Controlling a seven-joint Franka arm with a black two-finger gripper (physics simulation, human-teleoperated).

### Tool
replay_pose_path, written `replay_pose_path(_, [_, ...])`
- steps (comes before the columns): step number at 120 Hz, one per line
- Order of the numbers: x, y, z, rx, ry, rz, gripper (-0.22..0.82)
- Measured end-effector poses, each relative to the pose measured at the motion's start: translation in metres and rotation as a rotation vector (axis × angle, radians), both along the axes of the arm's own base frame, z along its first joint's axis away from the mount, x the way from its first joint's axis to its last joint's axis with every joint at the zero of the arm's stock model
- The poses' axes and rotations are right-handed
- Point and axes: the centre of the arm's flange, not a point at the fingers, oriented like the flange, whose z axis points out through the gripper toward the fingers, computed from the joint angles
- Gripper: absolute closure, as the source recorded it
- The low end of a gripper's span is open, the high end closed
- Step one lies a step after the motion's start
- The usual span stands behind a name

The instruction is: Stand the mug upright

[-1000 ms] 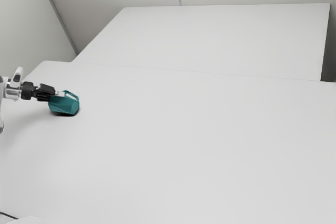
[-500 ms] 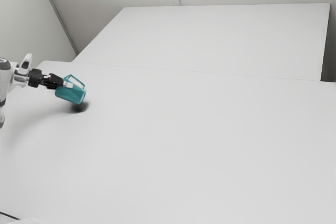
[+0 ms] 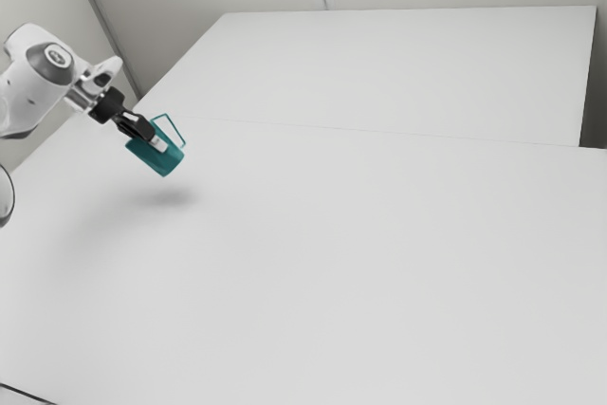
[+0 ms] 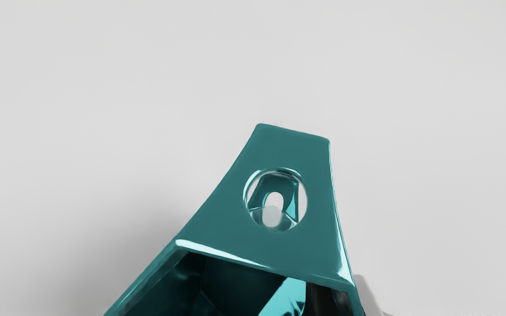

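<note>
The exterior view has my one arm [image 3: 43, 68] at the upper left, above one dark cable [image 3: 28, 395] in the lower left corner. Next to the right comes my one gripper [image 3: 156, 143], clamped on the one teal mug [image 3: 161, 160]; how wide my fingers stand I can't tell. I have the mug in the air, left of the frame's middle and a little above mid-height, tilted, its base toward the lower right and its one handle [image 3: 169, 126] on its upper right side. Its one soft shadow [image 3: 171, 196] lies apart below it on the white table [image 3: 379, 263]. Farther right, beyond a thin seam, a second white surface [image 3: 408, 73] spans the upper middle and upper right: two in all. In my wrist view the mug's mouth is nearest me, beside a teal face with one round hole; a pale bit of one finger [image 4: 367, 295] shows just outside the mug.
</note>
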Motion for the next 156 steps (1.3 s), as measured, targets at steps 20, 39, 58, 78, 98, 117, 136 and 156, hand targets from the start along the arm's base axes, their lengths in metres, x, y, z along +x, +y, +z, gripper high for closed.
replay_pose_path(20, [0.002,-0.045,0.014,0.111,0.038,-0.026,0.78])
replay_pose_path(39, [-0.005,-0.095,0.031,0.200,0.043,-0.045,0.77])
replay_pose_path(58, [-0.011,-0.139,0.046,0.294,0.053,-0.071,0.78])
replay_pose_path(78, [-0.024,-0.166,0.045,0.375,0.095,-0.056,0.78])
replay_pose_path(98, [-0.038,-0.190,0.039,0.436,0.132,-0.023,0.78])
replay_pose_path(117, [-0.046,-0.207,0.022,0.475,0.165,0.022,0.78])
replay_pose_path(136, [-0.053,-0.228,0.012,0.498,0.189,0.062,0.78])
replay_pose_path(156, [-0.063,-0.250,0.000,0.513,0.212,0.104,0.78])
